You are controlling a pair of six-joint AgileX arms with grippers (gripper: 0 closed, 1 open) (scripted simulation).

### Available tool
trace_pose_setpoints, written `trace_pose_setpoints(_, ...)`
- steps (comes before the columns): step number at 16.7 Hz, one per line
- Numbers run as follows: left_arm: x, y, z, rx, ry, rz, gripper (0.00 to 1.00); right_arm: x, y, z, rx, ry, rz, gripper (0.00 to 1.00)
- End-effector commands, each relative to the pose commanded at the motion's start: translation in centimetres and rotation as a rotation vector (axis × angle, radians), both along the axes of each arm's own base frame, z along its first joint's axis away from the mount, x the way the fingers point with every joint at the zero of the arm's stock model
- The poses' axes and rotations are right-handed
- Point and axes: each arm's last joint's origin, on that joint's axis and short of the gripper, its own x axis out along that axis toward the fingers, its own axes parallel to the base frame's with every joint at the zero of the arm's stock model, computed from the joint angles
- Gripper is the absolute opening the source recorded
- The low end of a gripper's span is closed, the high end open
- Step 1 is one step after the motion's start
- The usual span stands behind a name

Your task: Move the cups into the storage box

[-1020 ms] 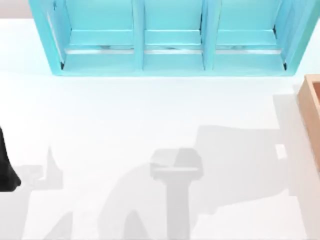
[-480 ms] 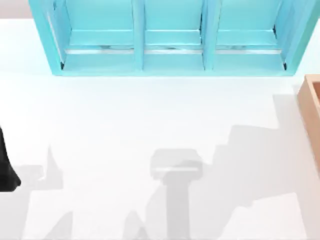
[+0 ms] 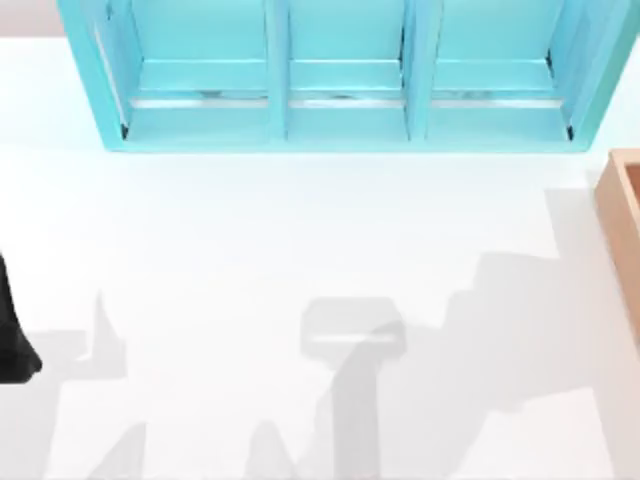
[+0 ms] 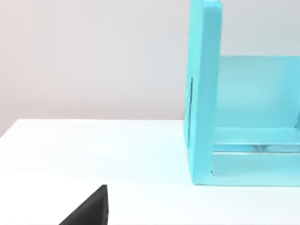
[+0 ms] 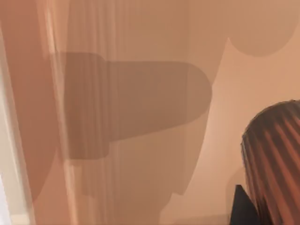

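The storage box (image 3: pixel 622 240) stands at the right edge of the white table (image 3: pixel 300 250) in the top view, cut off by the frame: a thick light-brown wall with a more orange inner face. The right wrist view looks into this box (image 5: pixel 140 93), where smooth tan-orange surfaces carry soft shadows. A cup (image 5: pixel 274 159) appears at the edge of that view against the box interior; it is reddish-brown with fine vertical ribs (a tapered tumbler form, only partly in frame). A small dark part sits directly beside the cup, and whether the right gripper clamps the cup or has let go of it cannot be told. The turquoise three-compartment unit (image 3: pixel 340 75) occupies the far side of the table, with smooth glossy walls and two upright dividers; its side panel (image 4: pixel 204 93) rises near the left wrist camera. The left arm (image 3: pixel 12 335) is parked at the left edge of the table, a black shape, and its finger state cannot be told.
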Motion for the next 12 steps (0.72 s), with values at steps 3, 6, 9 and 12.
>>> trace_pose_setpoints(3, 0.00, 0.00, 0.00, 0.000, 0.000, 0.000, 1.00, 0.00, 0.00, 0.00, 0.000, 0.000, 0.000, 0.38)
trace_pose_setpoints(6, 0.00, 0.00, 0.00, 0.000, 0.000, 0.000, 1.00, 0.00, 0.00, 0.00, 0.000, 0.000, 0.000, 0.60)
trace_pose_setpoints(9, 0.00, 0.00, 0.00, 0.000, 0.000, 0.000, 1.00, 0.00, 0.00, 0.00, 0.000, 0.000, 0.000, 0.83)
trace_pose_setpoints(12, 0.00, 0.00, 0.00, 0.000, 0.000, 0.000, 1.00, 0.00, 0.00, 0.00, 0.000, 0.000, 0.000, 1.00)
